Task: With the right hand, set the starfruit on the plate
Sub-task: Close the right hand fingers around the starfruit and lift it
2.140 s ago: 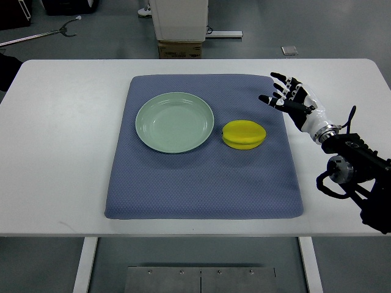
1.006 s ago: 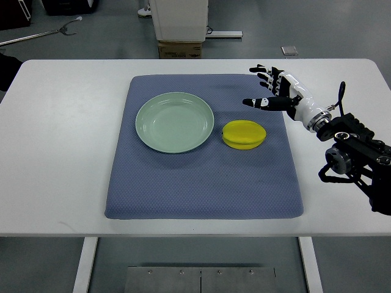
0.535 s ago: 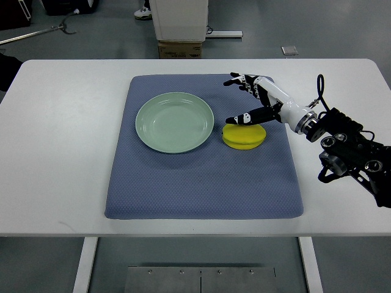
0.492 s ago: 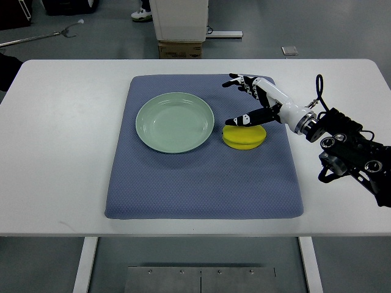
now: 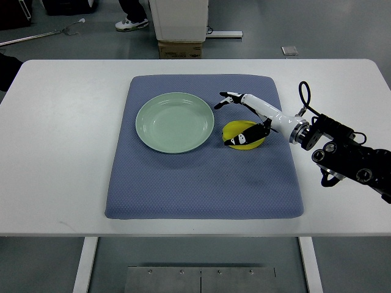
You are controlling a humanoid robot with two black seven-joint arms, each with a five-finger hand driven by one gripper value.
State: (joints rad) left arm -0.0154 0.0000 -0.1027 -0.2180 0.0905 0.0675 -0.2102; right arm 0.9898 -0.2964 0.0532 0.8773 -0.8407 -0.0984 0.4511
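Where the right hand (image 5: 244, 119) reaches over the blue mat (image 5: 201, 177): fingers (image 5: 227, 97) spread wide beyond the yellow starfruit (image 5: 247, 129), thumb laid across its near-left edge, nothing yet enclosed or lifted. Starfruit directly under the thumb, resting on the mat. Pale green plate (image 5: 175, 122) just left of the hand, bare, apart from the fruit by a narrow strip of mat. Nothing between fruit and plate. White table (image 5: 61, 152) beneath the mat on all sides. Black forearm and wrist housing trailing right of the hand, off the mat's right edge. Beyond the table's far edge: cardboard box (image 5: 180, 49) below a white cabinet (image 5: 179, 18), a person's shoes (image 5: 131, 23) on the floor, a small grey floor plate (image 5: 289, 50) far right. No legible writing or labels anywhere.
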